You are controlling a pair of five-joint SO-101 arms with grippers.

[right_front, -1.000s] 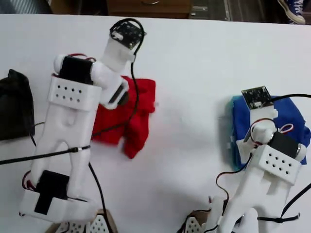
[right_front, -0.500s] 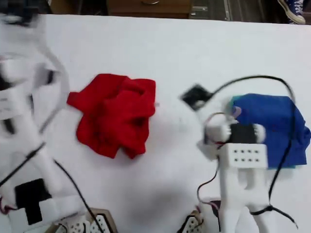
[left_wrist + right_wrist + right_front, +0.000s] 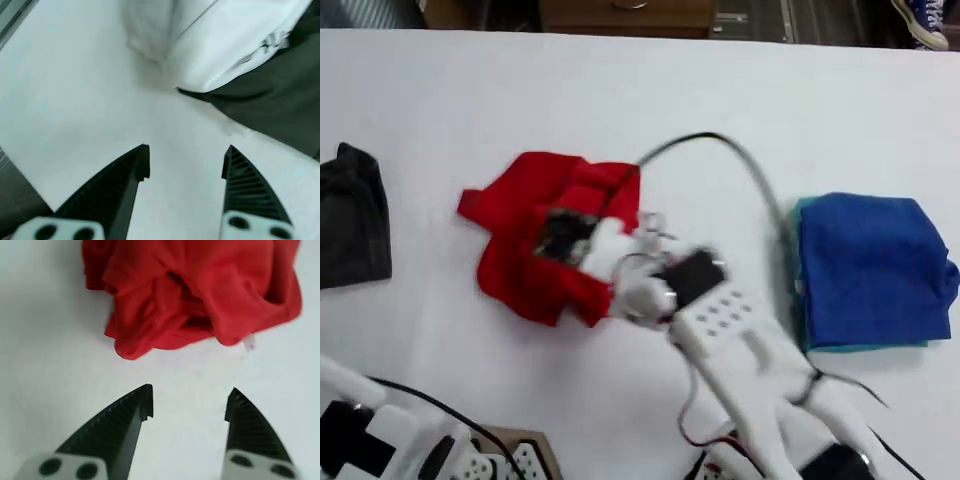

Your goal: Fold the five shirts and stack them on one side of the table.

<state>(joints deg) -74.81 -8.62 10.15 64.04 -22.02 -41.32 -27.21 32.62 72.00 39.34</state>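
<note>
Crumpled red shirt [image 3: 195, 295] awaiting grasp; right end effector [image 3: 190, 392] released, just short of it
Shirt lies unfolded mid worktop [image 3: 720, 110]; advise pinching a single loose edge and drawing it flat first; folded blue shirt [image 3: 865, 265] marks the stack side

A white table [image 3: 740, 90] carried the clothes. A crumpled red shirt [image 3: 520, 260] lay left of centre, one sleeve sticking out toward the left. A black shirt [image 3: 355, 215] sat bunched at the left edge, well apart from the red one. On the right, a folded blue shirt [image 3: 870, 265] rested on a teal shirt [image 3: 860, 347], which peeked out along its left and near edges. The right arm [image 3: 730, 325] slanted from the near edge up to the red shirt, its head above the cloth's right half. Its black cable [image 3: 720, 143] arched over the bare table between the red and blue shirts. Part of the left arm [image 3: 380, 440] showed in the near left corner.
</note>
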